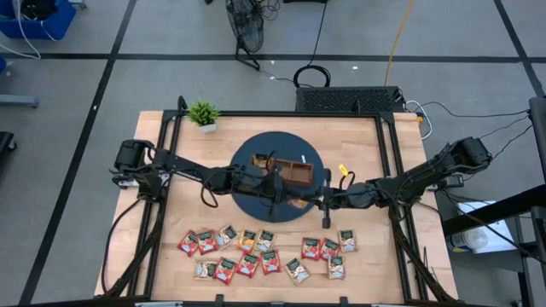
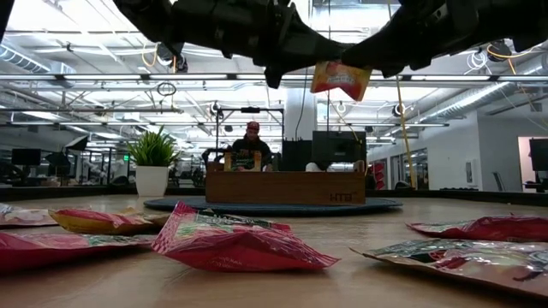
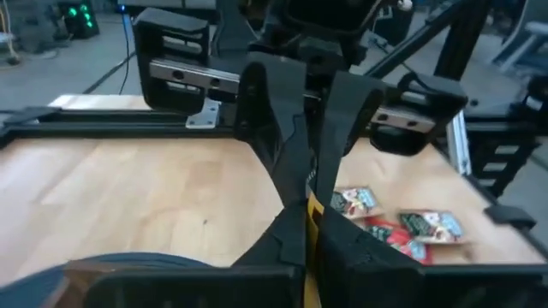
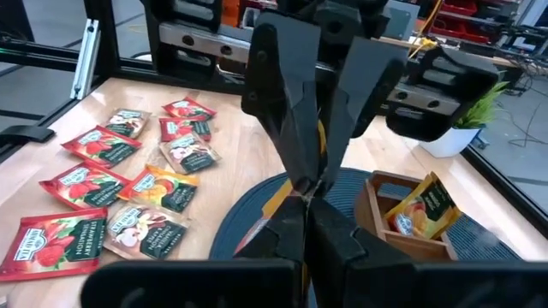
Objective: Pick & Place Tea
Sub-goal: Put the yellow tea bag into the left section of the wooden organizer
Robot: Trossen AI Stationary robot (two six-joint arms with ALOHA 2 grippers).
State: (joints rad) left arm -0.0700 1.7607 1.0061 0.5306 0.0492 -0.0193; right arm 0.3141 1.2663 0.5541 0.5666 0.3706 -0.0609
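Both claws meeting mid-frame beside the wooden tray (image 1: 286,173): right claw (image 2: 360,64) pinched on an orange tea sachet (image 2: 341,79), left claw (image 2: 272,75) clamped on it too. Risk: tearing or dropping outside a compartment. Remaining sachets (image 1: 256,254) along lower tabletop (image 1: 358,136).

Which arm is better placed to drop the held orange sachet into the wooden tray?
Left, probably: the left gripper hangs at the tray edge, though the right gripper sits just as close. Both pinch the sachet.

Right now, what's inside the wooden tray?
One orange sachet stands tilted in an end compartment of the wooden tray. The rest of the tray can be seen from above and looks empty.
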